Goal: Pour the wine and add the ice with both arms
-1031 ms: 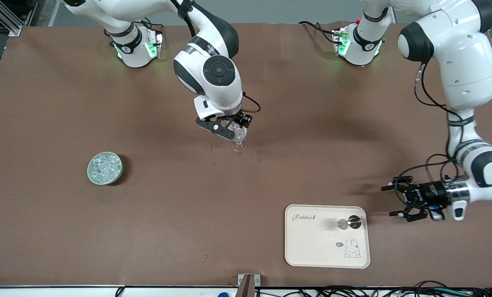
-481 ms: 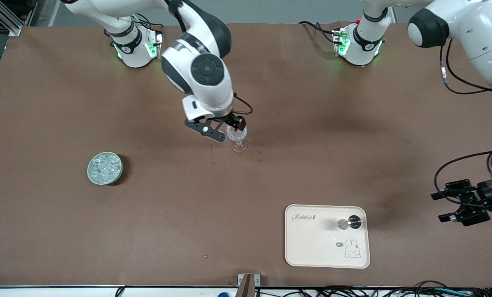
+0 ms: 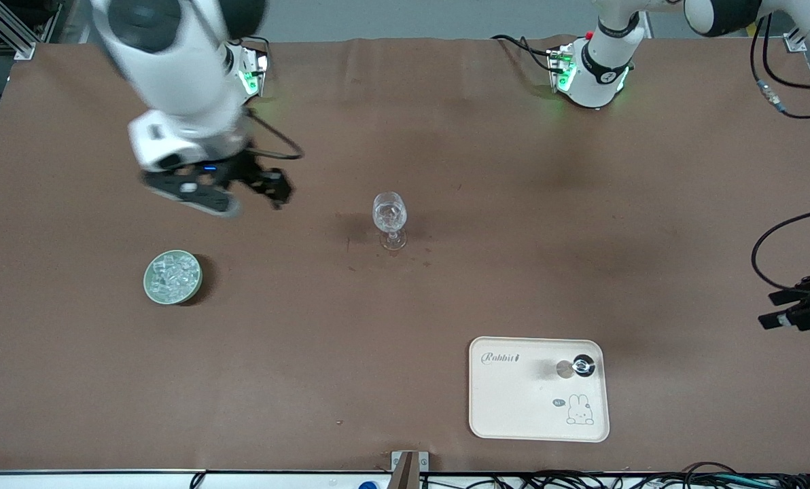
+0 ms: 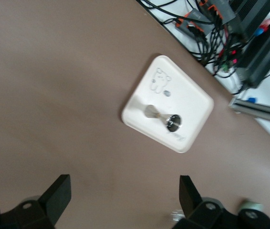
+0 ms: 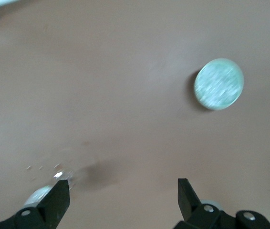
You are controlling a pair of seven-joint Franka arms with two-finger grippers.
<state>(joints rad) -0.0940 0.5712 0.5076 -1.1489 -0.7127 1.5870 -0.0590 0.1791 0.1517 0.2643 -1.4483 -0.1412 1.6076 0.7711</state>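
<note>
Right gripper (image 3: 252, 193): now up over bare tabletop (image 3: 446, 122) between the wine glass (image 3: 389, 219) and the ice bowl (image 3: 172, 277); a second ago it was at the glass's rim. Jaws open, empty.
Wine glass: stands alone mid-tabletop, clear cubes in its bowl.
Ice (image 3: 172, 272): heap in the green bowl toward the right arm's end, nearer the front camera than the glass.
Left gripper (image 3: 785, 309): drawn back from beside the cream tray (image 3: 514, 407) to the table's edge; jaws open, waiting.
Tray: holds a small black-topped metal piece (image 3: 577, 367).
Reading: ice drop likely done; another fetch or finish.
</note>
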